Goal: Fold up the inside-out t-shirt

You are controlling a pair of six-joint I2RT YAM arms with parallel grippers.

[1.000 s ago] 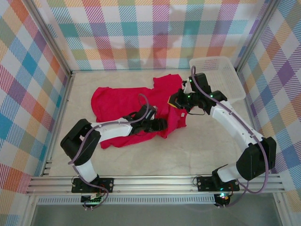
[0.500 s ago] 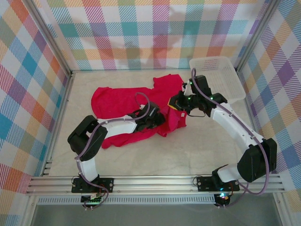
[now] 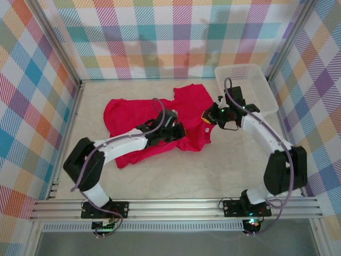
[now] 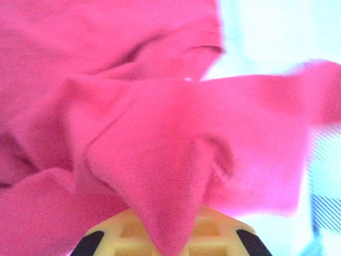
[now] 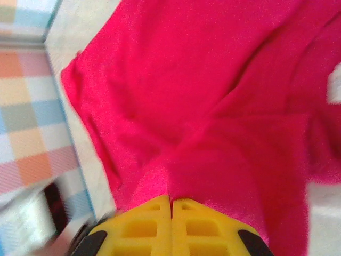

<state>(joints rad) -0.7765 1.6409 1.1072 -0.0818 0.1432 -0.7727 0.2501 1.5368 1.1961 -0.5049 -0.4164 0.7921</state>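
The inside-out t-shirt (image 3: 136,114) lies crumpled and red across the middle of the table. My left gripper (image 3: 178,130) sits on its near right part. In the left wrist view the yellow fingers (image 4: 218,237) are shut on a pinched fold of the t-shirt (image 4: 160,106), which drapes down between them. My right gripper (image 3: 206,117) is at the shirt's right edge. Its fingers (image 5: 144,226) are pressed together on the red fabric (image 5: 202,80), and a small light label (image 5: 334,88) shows at the frame's right edge.
A white plastic basket (image 3: 248,88) stands at the back right, just behind the right arm. Plaid walls and metal rails (image 3: 80,106) enclose the light tabletop (image 3: 176,176). Bare table lies in front of the shirt.
My left gripper has shut on a fold of the shirt and shifted slightly back. The right gripper has moved right toward the basket, drawing the shirt's right edge with it.
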